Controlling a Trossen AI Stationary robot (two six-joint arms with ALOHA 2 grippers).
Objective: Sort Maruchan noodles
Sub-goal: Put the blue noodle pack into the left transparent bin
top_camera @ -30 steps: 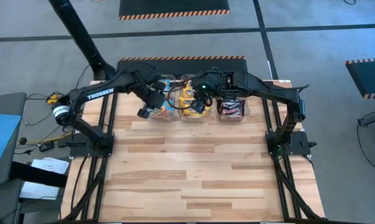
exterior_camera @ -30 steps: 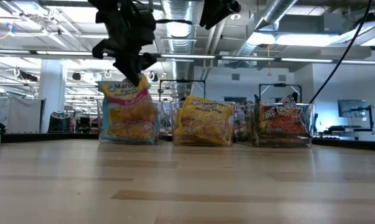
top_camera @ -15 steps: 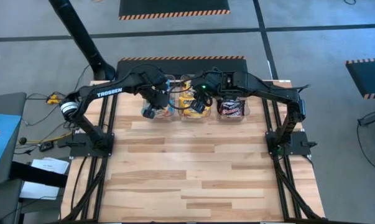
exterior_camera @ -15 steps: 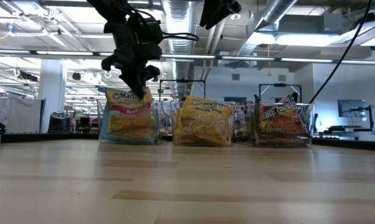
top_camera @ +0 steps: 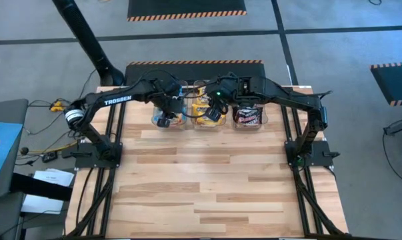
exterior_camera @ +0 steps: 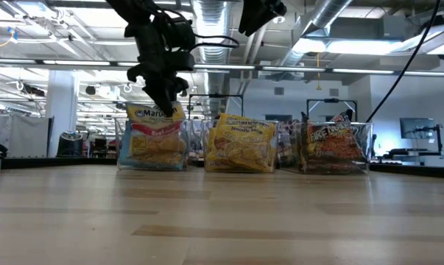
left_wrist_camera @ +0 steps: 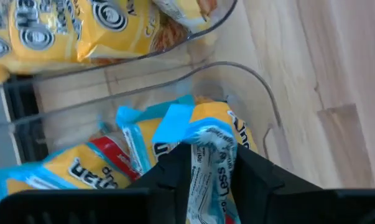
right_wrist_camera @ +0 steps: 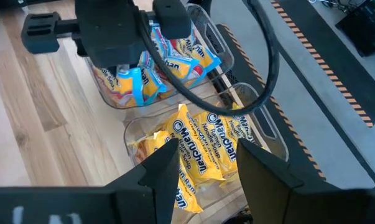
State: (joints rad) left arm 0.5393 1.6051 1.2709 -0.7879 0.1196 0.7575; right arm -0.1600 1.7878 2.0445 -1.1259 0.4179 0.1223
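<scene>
Three clear bins stand in a row at the table's far side. The left bin (top_camera: 177, 121) holds blue-pink Maruchan packets (right_wrist_camera: 175, 59), the middle bin (right_wrist_camera: 265, 134) yellow-orange packets (right_wrist_camera: 203, 149), and the right bin (exterior_camera: 363, 147) maroon-black packets (exterior_camera: 332, 147). My left gripper (left_wrist_camera: 207, 158) is over the left bin, opening around a blue-pink packet (exterior_camera: 155, 140). Hovering above the middle bin, my right gripper (right_wrist_camera: 206, 163) is open and touches nothing. My left gripper has the packet's crimped top edge (left_wrist_camera: 207, 177) between its two opening fingers, coming from above and pointing down. The packet hangs upright below the fingers, its body (left_wrist_camera: 221, 121) down inside the left bin, behind the front wall.
The wide wooden tabletop (top_camera: 214, 180) lies in front of the bins. The two grippers are close together over neighbouring bins, and the left arm's wrist (right_wrist_camera: 112, 37) shows just beyond my right gripper's fingers. Cables hang over the bins.
My left gripper has gone down a little. The blue-pink packet, tilted before, now hangs upright and lower inside the bin. The gripper is now opening around it.
</scene>
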